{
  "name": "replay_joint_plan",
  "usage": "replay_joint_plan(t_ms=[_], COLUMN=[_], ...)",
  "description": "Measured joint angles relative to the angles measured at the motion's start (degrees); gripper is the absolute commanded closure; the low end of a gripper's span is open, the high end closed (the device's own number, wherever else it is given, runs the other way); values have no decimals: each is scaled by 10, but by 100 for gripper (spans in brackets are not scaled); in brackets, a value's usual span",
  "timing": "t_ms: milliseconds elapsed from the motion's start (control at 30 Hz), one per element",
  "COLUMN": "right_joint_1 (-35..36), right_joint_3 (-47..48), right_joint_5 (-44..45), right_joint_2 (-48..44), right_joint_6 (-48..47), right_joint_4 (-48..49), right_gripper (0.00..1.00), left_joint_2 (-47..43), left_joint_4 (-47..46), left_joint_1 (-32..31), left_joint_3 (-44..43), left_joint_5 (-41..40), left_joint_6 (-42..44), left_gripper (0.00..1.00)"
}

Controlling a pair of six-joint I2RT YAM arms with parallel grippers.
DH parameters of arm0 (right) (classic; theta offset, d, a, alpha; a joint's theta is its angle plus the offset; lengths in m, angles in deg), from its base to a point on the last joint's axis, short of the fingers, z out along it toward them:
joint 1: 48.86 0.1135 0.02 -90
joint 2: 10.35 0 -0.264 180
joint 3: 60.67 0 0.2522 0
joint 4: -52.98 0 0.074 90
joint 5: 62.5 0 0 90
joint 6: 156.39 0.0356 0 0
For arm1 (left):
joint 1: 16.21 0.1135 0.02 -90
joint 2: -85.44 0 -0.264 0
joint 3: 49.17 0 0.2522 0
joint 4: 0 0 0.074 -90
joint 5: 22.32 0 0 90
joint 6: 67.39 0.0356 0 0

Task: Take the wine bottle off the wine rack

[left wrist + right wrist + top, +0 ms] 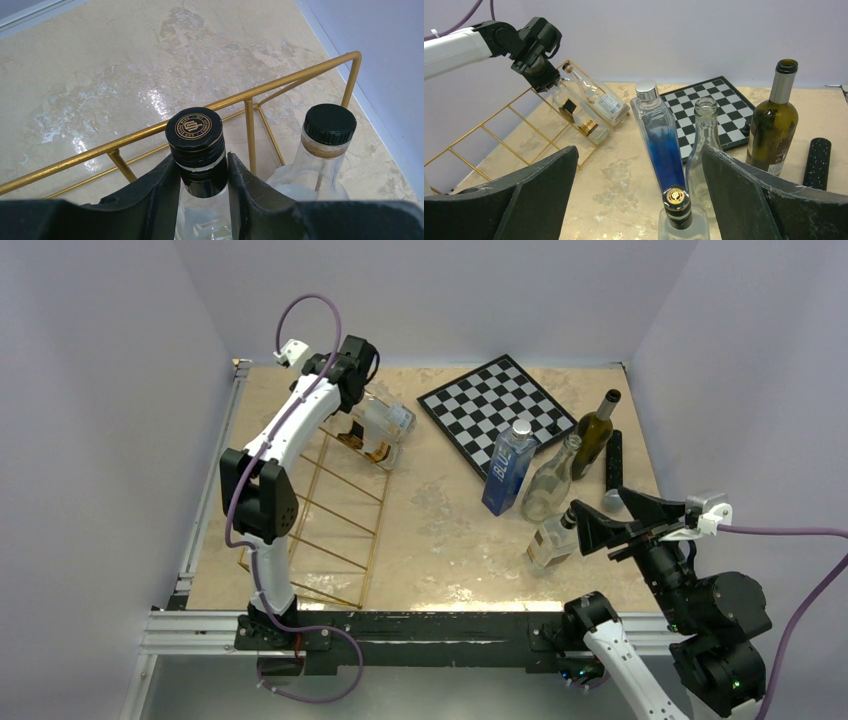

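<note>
A beige, marble-patterned surface (440, 530) sits between plain pale lilac walls (100, 390). On its left side stands the wine rack (249, 130), a thin gold wire frame with diagonal bars. The wine bottle (196, 132) lies slanted at the rack's far end. It is clear glass, with a black cap stamped with a round gold emblem and small black-and-gold labels on its body. A 2nd clear bottle (327, 135) (plain black cap) lies just beside it. The left jaws are closed around the wine bottle's neck just below the cap. The right jaws are spread wide, holding nothing, above a small clear bottle (676, 197). Behind that bottle stand a blue-tinted bottle (659, 135), an olive-green bottle (774, 125) and a chessboard (719, 110).
</note>
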Motion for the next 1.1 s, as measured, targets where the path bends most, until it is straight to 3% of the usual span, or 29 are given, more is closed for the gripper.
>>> replay_joint_plan(t_ms=[67,100,733,1100], right_joint_1=[0,0,0,0], right_joint_3=[0,0,0,-1], right_joint_5=[0,-1,-10,-10], right_joint_2=[0,0,10,10], right_joint_6=[0,0,3,3], right_joint_4=[2,2,6,6], right_gripper=[1,1,1,1], left_joint_2=[-1,-2,-44,-73], left_joint_4=[-5,-7,-31,-48], left_joint_1=[0,0,-11,-79], left_joint_3=[3,4,23,23], left_joint_5=[0,0,26,-47], left_joint_6=[0,0,25,104], left_gripper=[99,100,100,100])
